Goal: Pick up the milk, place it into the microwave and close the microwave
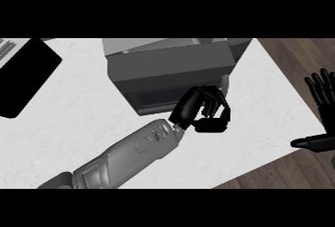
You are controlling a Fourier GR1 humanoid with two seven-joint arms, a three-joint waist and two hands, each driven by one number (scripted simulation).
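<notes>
1. The white surface (78, 115) fills most of the head view.
2. The grey microwave (170, 66) stands at its far middle, with its dark front turned toward the robot. I cannot tell whether the door is fully shut.
3. A flat black slab (26, 75) lies at the far left, well apart from the microwave.
4. The left forearm (124, 155) runs up from the lower left toward the microwave's front.
5. The left hand (196, 108) is just at the right end of that front. Its fingers (212, 95) curl in toward the thumb, and no carton shows between them.
6. The right hand (322, 91) rests at the right edge with its fingers straight and spread, well apart from the microwave.
7. The milk shows nowhere. It is probably behind the dark front, just beyond the left fingers, so its long axis cannot be read. The left hand is much the nearer, so the closing push falls to it.
</notes>
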